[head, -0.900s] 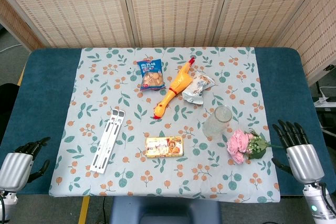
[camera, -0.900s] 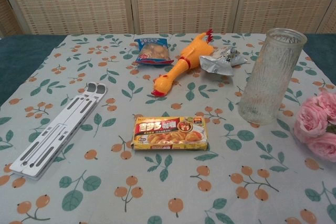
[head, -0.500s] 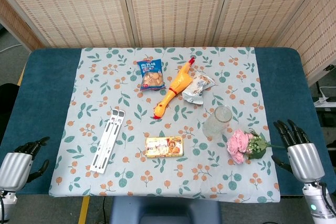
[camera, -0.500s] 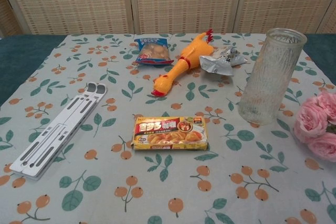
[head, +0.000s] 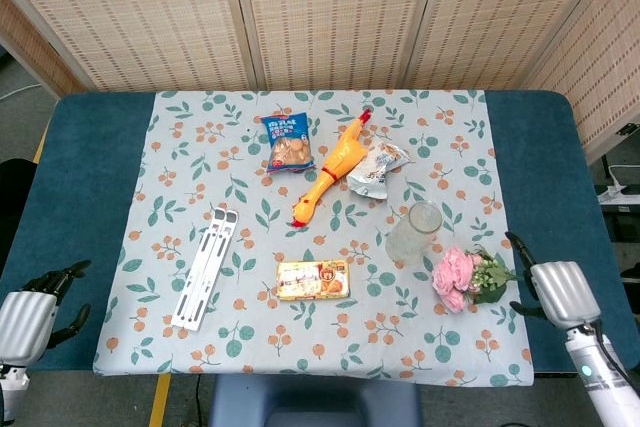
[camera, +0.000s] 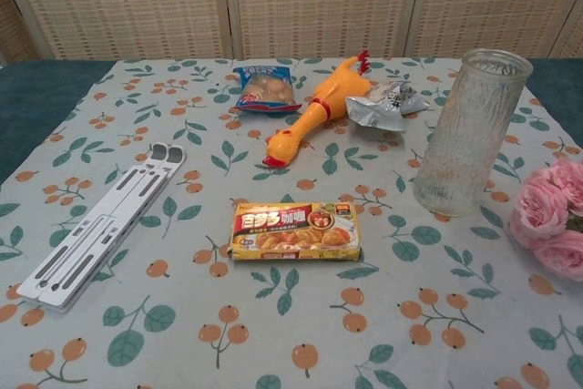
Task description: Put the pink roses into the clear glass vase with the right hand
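Note:
The pink roses (head: 457,278) lie on the floral cloth at the right, blooms to the left and green stem pointing right; the chest view shows the roses (camera: 549,219) at its right edge. Just up and left of them the clear glass vase (head: 413,232) stands upright and empty, and the vase (camera: 469,130) looks tall and ribbed in the chest view. My right hand (head: 552,290) hovers over the blue table edge just right of the stem, holding nothing, not touching the flowers. My left hand (head: 32,311) rests empty at the front left corner.
A yellow rubber chicken (head: 332,169), a blue snack bag (head: 288,141) and a silver packet (head: 377,167) lie behind the vase. An orange food box (head: 313,280) and a white folding stand (head: 204,267) sit at the front middle and left. Woven screens stand behind the table.
My right hand has shifted left toward the rose stem and turned, so its upright fingers no longer show spread. The left hand has barely moved. Objects have not moved.

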You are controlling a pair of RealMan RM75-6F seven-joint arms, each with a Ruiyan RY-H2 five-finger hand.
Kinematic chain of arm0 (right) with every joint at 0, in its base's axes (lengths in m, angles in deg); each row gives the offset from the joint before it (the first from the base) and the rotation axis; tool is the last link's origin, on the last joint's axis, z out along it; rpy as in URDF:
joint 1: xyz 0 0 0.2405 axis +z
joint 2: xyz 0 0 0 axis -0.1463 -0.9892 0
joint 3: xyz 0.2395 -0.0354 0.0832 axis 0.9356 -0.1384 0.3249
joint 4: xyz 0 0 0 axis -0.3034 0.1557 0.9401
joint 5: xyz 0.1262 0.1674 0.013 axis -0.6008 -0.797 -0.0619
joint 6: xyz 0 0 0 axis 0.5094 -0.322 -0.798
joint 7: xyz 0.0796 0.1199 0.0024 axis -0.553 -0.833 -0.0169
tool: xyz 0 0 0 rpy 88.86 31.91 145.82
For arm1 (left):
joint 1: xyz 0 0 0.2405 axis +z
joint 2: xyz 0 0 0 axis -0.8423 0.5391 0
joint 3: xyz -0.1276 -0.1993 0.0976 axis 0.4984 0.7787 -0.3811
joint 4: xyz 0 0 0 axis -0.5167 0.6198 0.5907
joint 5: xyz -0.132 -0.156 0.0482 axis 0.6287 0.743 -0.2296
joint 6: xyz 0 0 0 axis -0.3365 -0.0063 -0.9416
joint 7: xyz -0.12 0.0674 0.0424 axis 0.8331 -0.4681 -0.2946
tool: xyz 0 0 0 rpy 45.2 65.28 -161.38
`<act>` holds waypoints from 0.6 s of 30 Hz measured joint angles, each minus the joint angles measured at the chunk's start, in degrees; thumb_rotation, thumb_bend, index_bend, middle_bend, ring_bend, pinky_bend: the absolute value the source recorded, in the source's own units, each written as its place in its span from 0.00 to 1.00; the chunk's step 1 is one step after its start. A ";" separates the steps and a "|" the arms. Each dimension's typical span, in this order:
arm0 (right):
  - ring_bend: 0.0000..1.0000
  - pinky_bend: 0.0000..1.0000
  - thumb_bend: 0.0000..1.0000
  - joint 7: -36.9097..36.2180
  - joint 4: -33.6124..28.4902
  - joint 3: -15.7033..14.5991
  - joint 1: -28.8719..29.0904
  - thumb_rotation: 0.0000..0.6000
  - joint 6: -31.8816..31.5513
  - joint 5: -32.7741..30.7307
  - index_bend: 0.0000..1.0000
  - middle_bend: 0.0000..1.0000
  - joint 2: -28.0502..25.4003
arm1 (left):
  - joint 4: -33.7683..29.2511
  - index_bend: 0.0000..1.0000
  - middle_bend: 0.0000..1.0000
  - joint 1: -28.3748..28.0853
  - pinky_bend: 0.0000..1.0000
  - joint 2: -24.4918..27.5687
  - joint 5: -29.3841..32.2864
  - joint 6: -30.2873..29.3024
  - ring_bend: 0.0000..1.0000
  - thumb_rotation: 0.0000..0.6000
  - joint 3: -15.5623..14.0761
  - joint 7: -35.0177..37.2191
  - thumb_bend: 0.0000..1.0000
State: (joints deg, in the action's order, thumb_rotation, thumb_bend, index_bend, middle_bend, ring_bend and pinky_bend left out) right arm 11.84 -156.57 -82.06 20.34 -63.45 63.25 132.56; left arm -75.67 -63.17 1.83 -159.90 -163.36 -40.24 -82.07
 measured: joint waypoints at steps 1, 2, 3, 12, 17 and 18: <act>0.88 1.00 0.00 0.25 -1.08 0.07 0.93 1.00 3.03 -2.24 0.00 0.81 -0.86 | -0.04 0.19 0.33 0.02 0.49 0.05 -0.22 -0.19 0.35 1.00 -0.03 0.05 0.37; 0.88 1.00 0.00 0.64 -2.31 0.18 2.31 1.00 7.16 -5.46 0.00 0.81 -1.91 | -0.05 0.19 0.33 0.05 0.49 0.07 -0.27 -0.29 0.34 1.00 -0.04 0.09 0.37; 0.88 1.00 0.00 1.03 -3.05 0.28 3.44 1.00 10.19 -8.02 0.00 0.81 -2.57 | -0.01 0.19 0.33 0.10 0.49 0.09 -0.24 -0.40 0.34 1.00 -0.01 0.15 0.37; 0.88 1.00 0.00 7.13 -2.82 1.19 14.18 1.00 23.66 -26.63 0.03 0.82 -0.08 | 0.03 0.19 0.33 0.20 0.49 0.13 -0.19 -0.58 0.34 1.00 0.09 0.50 0.37; 0.89 1.00 0.00 9.32 1.33 1.49 16.58 1.00 23.73 -29.21 0.17 0.83 4.91 | 0.06 0.19 0.33 0.19 0.49 0.15 -0.17 -0.41 0.34 1.00 0.03 0.53 0.37; 0.89 1.00 0.00 9.65 2.04 1.53 16.91 1.00 23.49 -29.62 0.19 0.84 5.67 | 0.06 0.19 0.33 0.19 0.49 0.15 -0.16 -0.40 0.34 1.00 0.03 0.53 0.37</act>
State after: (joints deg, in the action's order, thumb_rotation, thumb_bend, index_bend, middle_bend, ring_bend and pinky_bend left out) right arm 21.49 -154.53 -80.52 37.24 -39.96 33.64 138.23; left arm -75.61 -62.98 1.98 -160.06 -163.76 -40.21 -81.54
